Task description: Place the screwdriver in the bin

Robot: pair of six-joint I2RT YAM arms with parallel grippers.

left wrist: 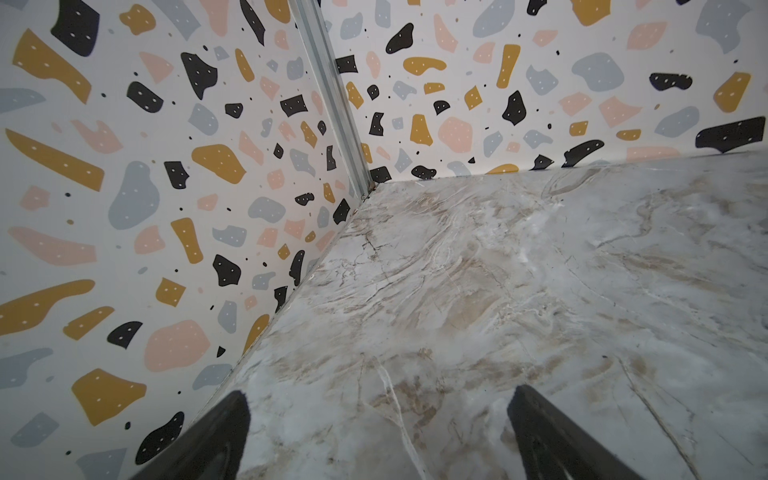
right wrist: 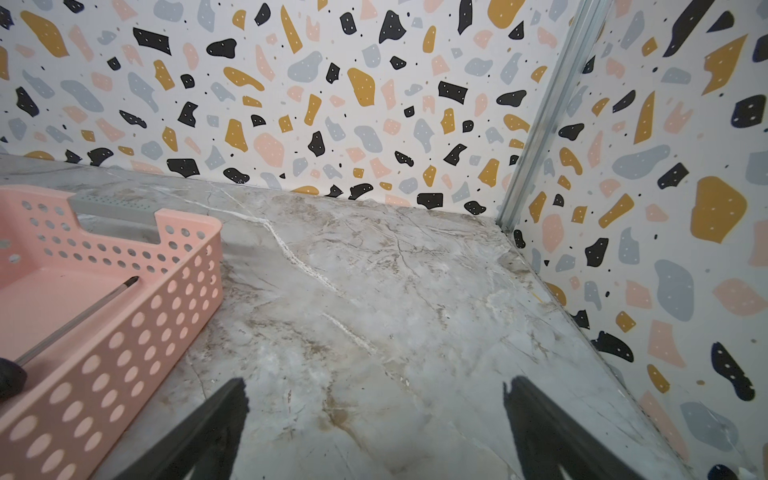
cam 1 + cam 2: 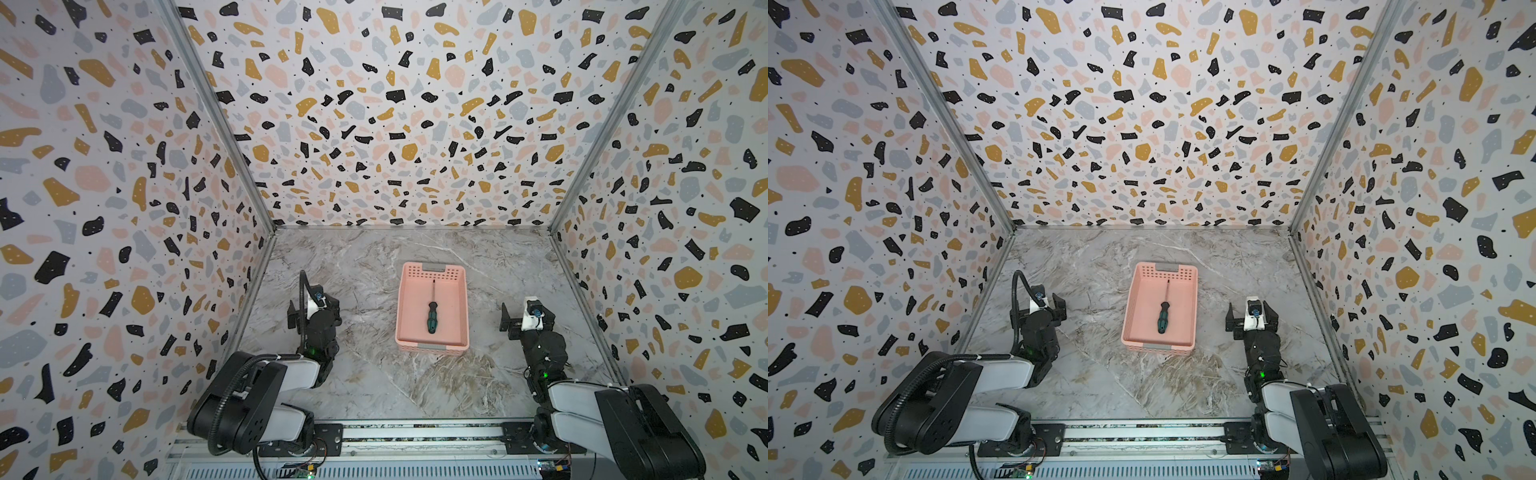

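The screwdriver (image 3: 432,316) lies flat on the floor of the bin (image 3: 407,316), handle toward the bin's near end and shaft pointing at its far end, roughly along the bin's middle. In both top views it touches neither long wall. The bin sits on the marble worktop (image 3: 374,382), with a grey tab (image 3: 433,266) on its far short end and another (image 3: 430,346) on its near one.

The left tool (image 3: 313,309) hangs to the left of the bin, well apart from it, its jaws spread wide and gripping nothing; its wrist view shows only bare worktop (image 1: 457,291) and the patterned wall (image 1: 124,166) between the two fingers (image 1: 216,440). The right tool (image 3: 527,319) sits to the right of the bin, also clear of it, jaws wide and empty. From the right wrist view the bin's perforated wall (image 2: 137,332) stands just beside that tool, with the shaft (image 2: 79,316) showing over the rim.

Nothing lies between either tool and the bin.
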